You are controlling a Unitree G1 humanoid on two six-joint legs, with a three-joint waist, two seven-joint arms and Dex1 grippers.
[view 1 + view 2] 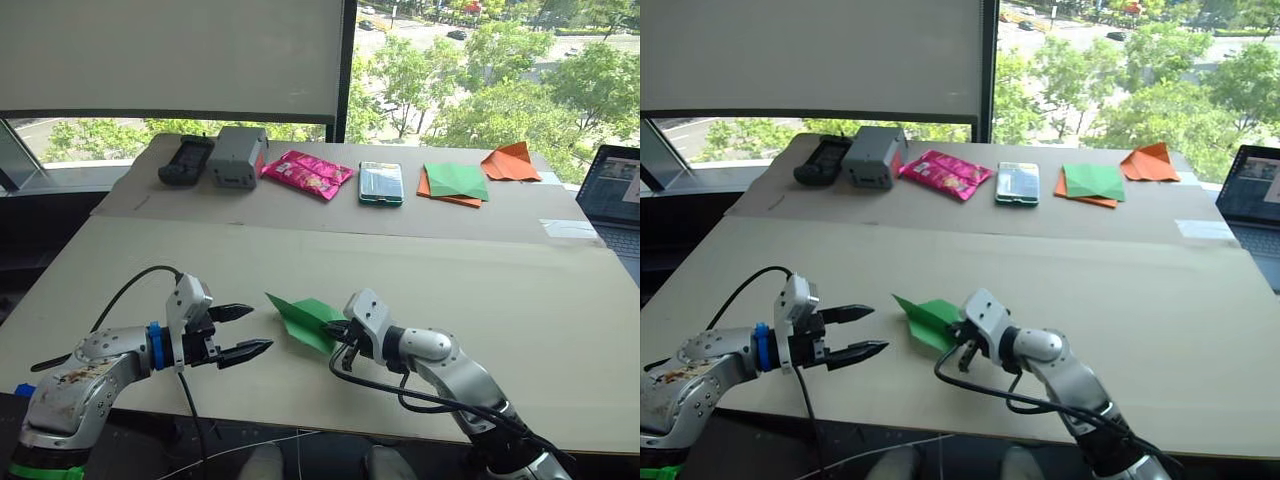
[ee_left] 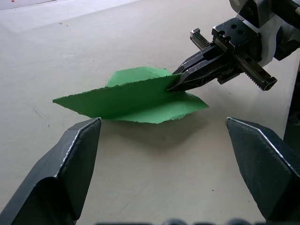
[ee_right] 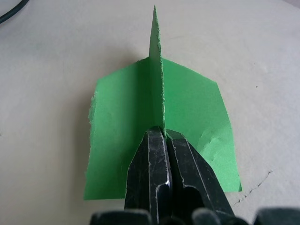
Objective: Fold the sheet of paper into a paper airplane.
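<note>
Right pincer (image 1: 343,328) is clamped on the raised fin of the airplane (image 1: 305,320), which lies on the surface (image 1: 500,290) near its front edge, wings spread flat. Left pincer (image 1: 240,332) hovers just beside the nose, wide open and empty. Folding looks nearly finished; next move probably calls for letting go cleanly.

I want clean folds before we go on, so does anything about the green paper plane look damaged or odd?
Yes. The bright green folded paper airplane, pinched by its raised fin in the right end effector, has ragged, torn-looking edges along the fin and one wing side rather than clean cuts. The left end effector is open beside it, not touching.
</note>
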